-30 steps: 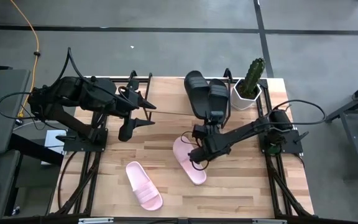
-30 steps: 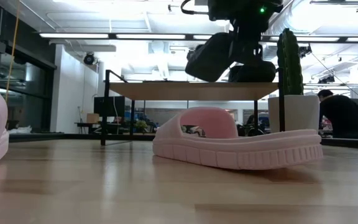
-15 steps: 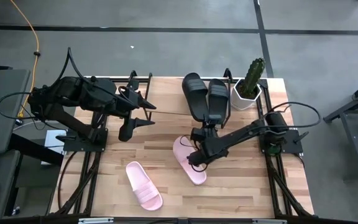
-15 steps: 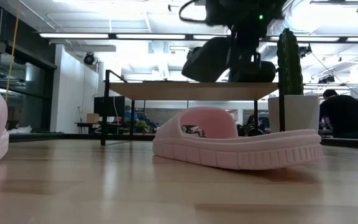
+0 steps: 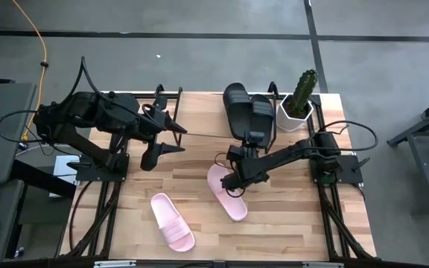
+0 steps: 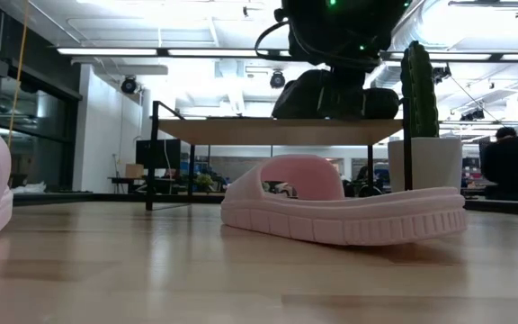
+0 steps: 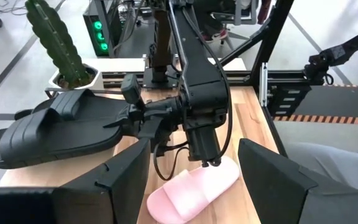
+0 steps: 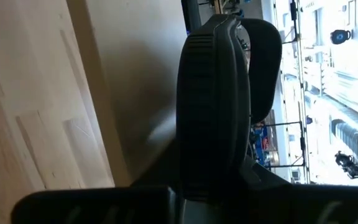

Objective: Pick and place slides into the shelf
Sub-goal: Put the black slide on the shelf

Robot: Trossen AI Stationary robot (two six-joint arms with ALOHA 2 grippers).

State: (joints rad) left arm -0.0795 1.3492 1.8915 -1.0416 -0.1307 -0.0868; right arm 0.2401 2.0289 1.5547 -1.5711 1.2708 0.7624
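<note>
Slides lie in two groups on the table [image 5: 296, 223]. At nine o'clock the left gripper [image 5: 162, 138] waits with its fingers spread, holding nothing. One pink slide [image 5: 173, 222] sits at seven o'clock, the other pink slide [image 5: 226, 192] near centre. At one o'clock both black slides [image 5: 246, 110] rest on the shelf [image 6: 277, 130], beside a potted cactus [image 5: 299, 101]. The right gripper [image 5: 252, 143], clamped on the nearer black slide's heel, has nudged it slightly rightward, so placement looks nearly finished.
</note>
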